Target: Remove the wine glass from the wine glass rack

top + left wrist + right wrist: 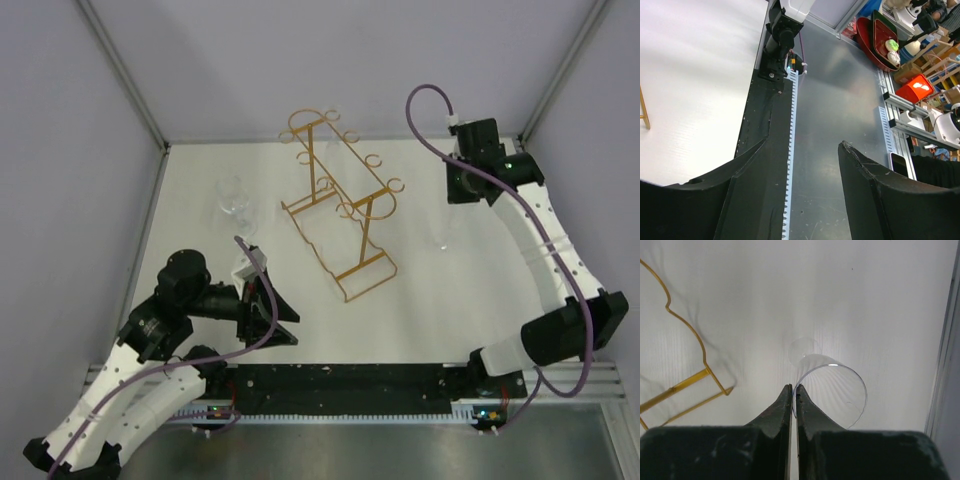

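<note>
The gold wire wine glass rack stands mid-table with a clear wine glass hanging at its back end; part of its wavy base shows in the right wrist view. My right gripper is shut on the rim of a clear wine glass, whose foot points down at the table, right of the rack. In the top view that glass is a faint shape under the right gripper. My left gripper is open and empty near the table's front left; it also shows in the left wrist view.
A second clear wine glass stands on the table left of the rack, beyond the left gripper. Grey walls close the table at the back and sides. A black rail runs along the near edge.
</note>
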`<state>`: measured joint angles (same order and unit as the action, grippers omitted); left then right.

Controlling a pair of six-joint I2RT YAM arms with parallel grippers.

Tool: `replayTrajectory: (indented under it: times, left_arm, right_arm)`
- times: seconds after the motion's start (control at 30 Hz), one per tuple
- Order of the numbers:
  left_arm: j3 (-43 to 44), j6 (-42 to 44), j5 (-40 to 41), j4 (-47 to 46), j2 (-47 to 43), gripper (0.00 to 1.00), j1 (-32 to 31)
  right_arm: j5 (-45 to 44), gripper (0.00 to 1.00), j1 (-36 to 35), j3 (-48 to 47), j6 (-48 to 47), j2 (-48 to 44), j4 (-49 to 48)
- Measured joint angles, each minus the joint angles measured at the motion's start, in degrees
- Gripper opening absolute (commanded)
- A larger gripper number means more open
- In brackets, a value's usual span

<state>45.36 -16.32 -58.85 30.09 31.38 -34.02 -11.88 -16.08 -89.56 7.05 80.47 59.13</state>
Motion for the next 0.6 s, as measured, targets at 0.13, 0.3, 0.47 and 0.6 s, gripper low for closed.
replayTrajectory:
  times: [0.13,0.3,0.47,0.6]
  left_arm:
    - [0.0,0.0,0.0,0.0,0.0,0.65,-0.1]
    - [0.0,0.0,0.1,0.0,0.0,0.65,-0.5]
    - [0.0,0.0,1.0,0.0,0.6,0.65,-1.4]
    - [0.0,0.0,2.1,0.0,0.8,0.66,-2.0]
  right_arm:
    - [0.0,0.0,1.5,-6.1,-0.7,7.1,-1.0]
    - [-0.4,0.0,2.9,-11.6,-1.4,12.5,-1.3]
    - [-0.8,0.0,3.6,-16.2,-1.4,16.9,-1.3]
    - [-1.1,0.0,3.6,-19.1,-1.4,20.5,-1.0]
